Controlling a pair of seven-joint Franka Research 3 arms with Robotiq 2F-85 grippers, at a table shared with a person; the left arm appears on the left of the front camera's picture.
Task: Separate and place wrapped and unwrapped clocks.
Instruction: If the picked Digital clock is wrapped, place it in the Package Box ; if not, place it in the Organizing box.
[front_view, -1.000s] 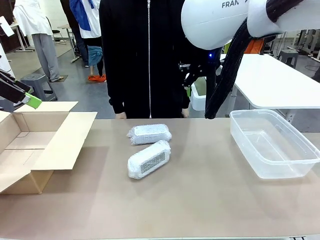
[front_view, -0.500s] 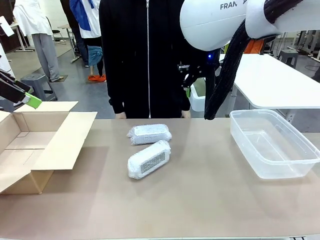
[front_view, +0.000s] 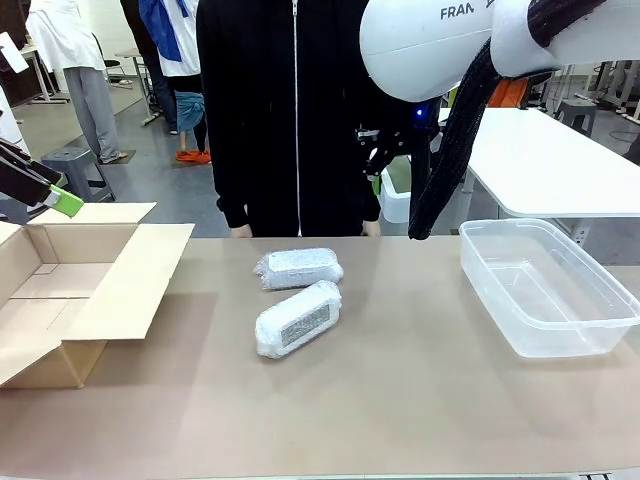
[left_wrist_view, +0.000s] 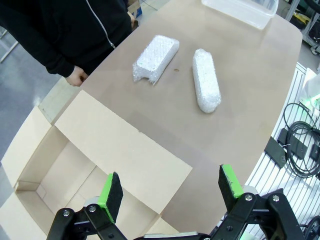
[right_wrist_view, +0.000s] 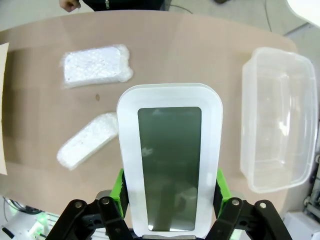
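Up in the right gripper (right_wrist_view: 170, 194), the bare digital clock (right_wrist_view: 170, 145) sits clamped, screen to camera; left gripper (left_wrist_view: 171, 186) hangs spread wide over the cardboard box (left_wrist_view: 120, 145).

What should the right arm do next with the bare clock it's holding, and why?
Probably carry the bare clock over to the clear bin and lower it in. The right gripper is shut on it above the table, the open-topped bin stands off to one side, and the two wrapped bundles lie on the table.
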